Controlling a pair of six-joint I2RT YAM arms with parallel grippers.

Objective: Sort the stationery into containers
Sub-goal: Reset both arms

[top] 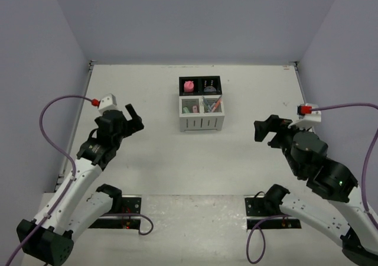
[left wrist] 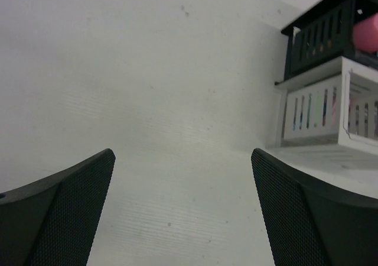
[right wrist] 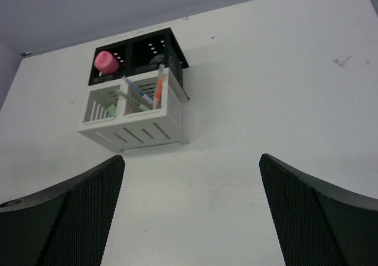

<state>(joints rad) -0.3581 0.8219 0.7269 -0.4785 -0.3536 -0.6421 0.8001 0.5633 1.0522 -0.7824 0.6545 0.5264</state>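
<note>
Top view, organizer (top: pixel 201 104): stands on the table (top: pixel 153 159) at its far middle, between the two arms and well apart from both; two black bins on the far side, two white slotted bins on the near side.
Top view, pink eraser (top: pixel 189 86): in the far-left black bin.
Top view, puck (top: pixel 209 89): a dark round shape in the far-right black bin.
Top view, markers (top: pixel 190 108): green and pink bits in the near-left white bin.
Top view, pens (top: pixel 214 104): leaning in the near-right white bin.
Top view, left gripper (top: pixel 136 117): above the table left of the organizer, pointing towards it.
Top view, right gripper (top: pixel 258 130): above the table right of the organizer, pointing left.
Left wrist view, left gripper (left wrist: pixel 182 177): fingers (left wrist: pixel 65 219) spread wide with bare table between them, holding nothing.
Left wrist view, organizer (left wrist: pixel 319 100): at the right edge, the black bin beyond the white one; the pink eraser (left wrist: pixel 367 32) shows above the black wall.
Right wrist view, right gripper (right wrist: pixel 192 159): fingers (right wrist: pixel 319 219) wide apart, nothing held.
Right wrist view, organizer (right wrist: pixel 134 121): far and to the left, apart from the fingers.
Right wrist view, contents: pink eraser (right wrist: pixel 106 62) in the left black bin; pens (right wrist: pixel 147 91), one orange and one blue, tilted in the right white bin; a green marker end in the left white bin; the puck is a dark round shape in the right black bin.
</note>
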